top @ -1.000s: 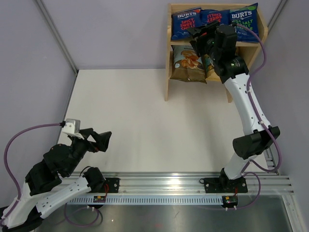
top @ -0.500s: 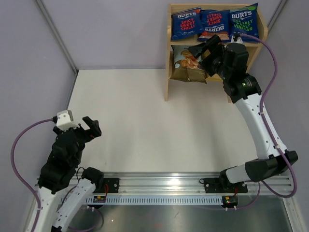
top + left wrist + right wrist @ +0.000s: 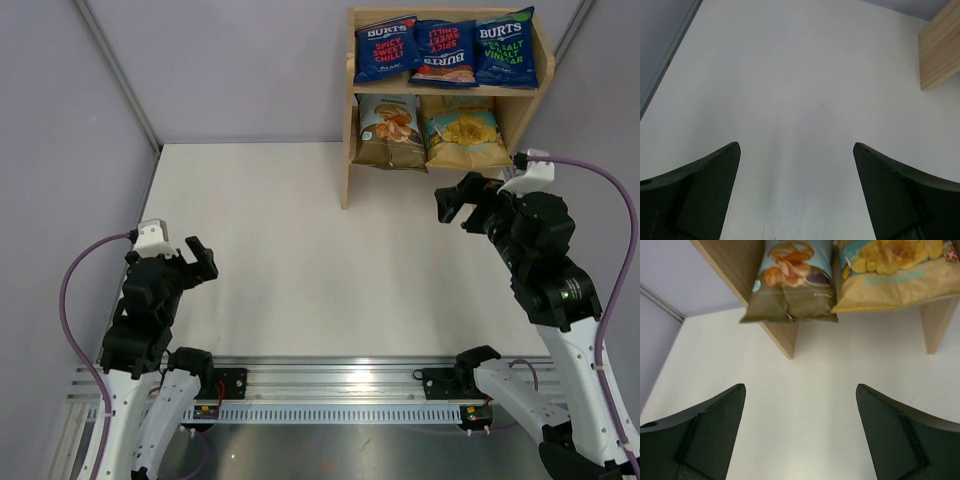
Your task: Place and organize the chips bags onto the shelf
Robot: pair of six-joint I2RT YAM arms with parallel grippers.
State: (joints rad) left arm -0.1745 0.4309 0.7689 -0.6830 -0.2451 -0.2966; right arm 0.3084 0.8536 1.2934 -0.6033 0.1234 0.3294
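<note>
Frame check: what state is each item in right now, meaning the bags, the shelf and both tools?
Left blue bag: standing, top tier.
Middle blue bag: standing, top tier.
Right blue bag: standing, top tier.
Olive bag: standing, lower tier, left side.
Tan bag: standing, lower tier, right side.
Shelf: upright, five bags on it.
Left tool: open, empty.
Right tool: open, empty, clear of the shelf.

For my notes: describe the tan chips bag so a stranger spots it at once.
Find the wooden shelf at the far right. On its lower tier, the tan bag sits right of the olive bag. It alone pictures yellow chips above teal lettering.
</note>
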